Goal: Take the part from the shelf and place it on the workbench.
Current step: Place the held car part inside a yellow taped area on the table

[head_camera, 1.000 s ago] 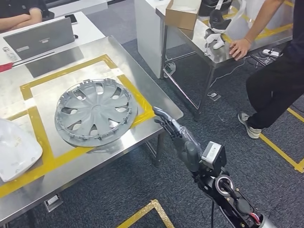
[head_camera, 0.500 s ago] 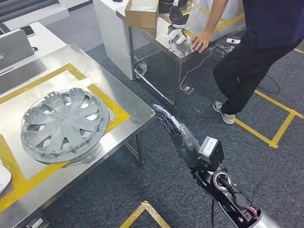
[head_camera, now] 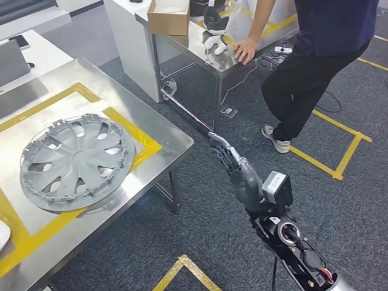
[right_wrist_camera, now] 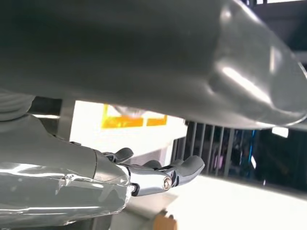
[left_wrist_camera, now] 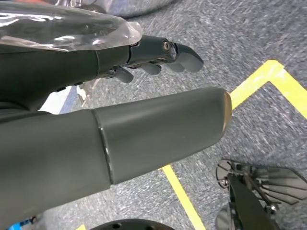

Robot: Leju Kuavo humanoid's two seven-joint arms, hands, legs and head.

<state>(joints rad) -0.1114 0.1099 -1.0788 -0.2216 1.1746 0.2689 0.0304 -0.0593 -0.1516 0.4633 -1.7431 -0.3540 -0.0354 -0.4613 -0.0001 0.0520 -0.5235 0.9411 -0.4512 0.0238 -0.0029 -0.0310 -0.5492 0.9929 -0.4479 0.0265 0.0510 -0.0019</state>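
The part, a grey plastic wheel cover (head_camera: 73, 160), lies flat on the steel workbench (head_camera: 157, 130) inside a yellow tape frame. My right hand (head_camera: 236, 170) reaches forward in the air to the right of the bench corner, over the carpet, fingers straight and apart, holding nothing. The right wrist view shows the same hand (right_wrist_camera: 145, 177) stretched out and empty. My left hand (left_wrist_camera: 152, 129) hangs over the carpet with its fingers (left_wrist_camera: 163, 50) extended and nothing in them.
A person (head_camera: 320, 54) stands at the back right, leaning one hand on a second steel table (head_camera: 201, 45) that carries a cardboard box (head_camera: 168, 17). Yellow tape lines (head_camera: 338, 163) mark the dark carpet. A white object (head_camera: 2, 233) lies at the bench's left end.
The camera has swung right, so the bench and wheel cover slid left in the picture. My right hand stays open and empty, now farther from the bench corner.
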